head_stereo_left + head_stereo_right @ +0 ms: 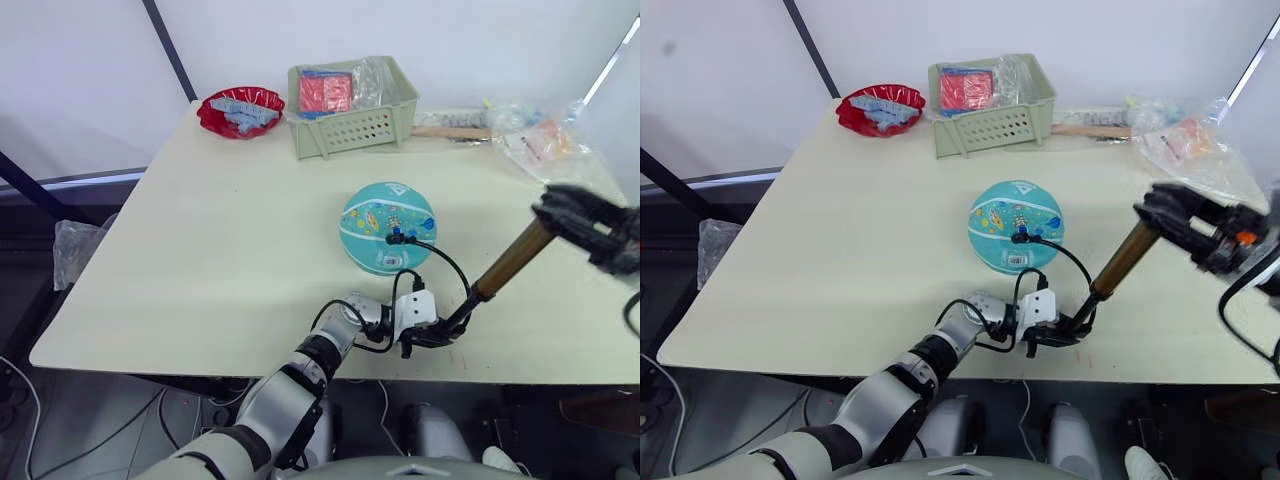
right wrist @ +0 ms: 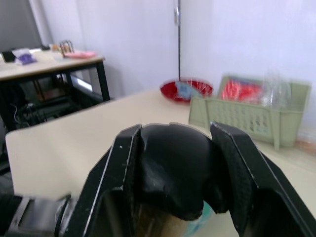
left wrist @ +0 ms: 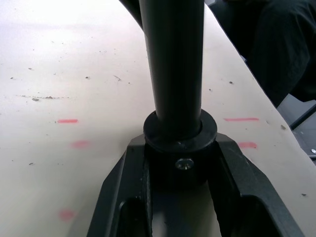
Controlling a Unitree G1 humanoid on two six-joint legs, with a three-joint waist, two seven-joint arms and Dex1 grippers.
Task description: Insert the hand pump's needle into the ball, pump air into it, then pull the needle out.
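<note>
The needle (image 1: 391, 238) sits in the ball (image 1: 388, 227), so this looks like the pumping step. The left gripper (image 1: 432, 334) is closed on the black foot of the pump (image 1: 510, 262), which fills the space between its fingers (image 3: 243, 181) and is pinned near the table (image 1: 200, 250) edge. The right gripper (image 1: 583, 226) is closed around the black handle (image 2: 170, 163), wedged between its fingers (image 2: 237, 168). The gold barrel slants between the two grippers, and the hose (image 1: 440, 258) loops from beyond the left fingers to the ball. Next, I judge, comes pushing the handle toward the left gripper along the barrel. A green basket (image 1: 355, 120), red bowl (image 1: 240, 110) and plastic bags (image 1: 545, 140) lie well beyond the ball, clear of the work.
</note>
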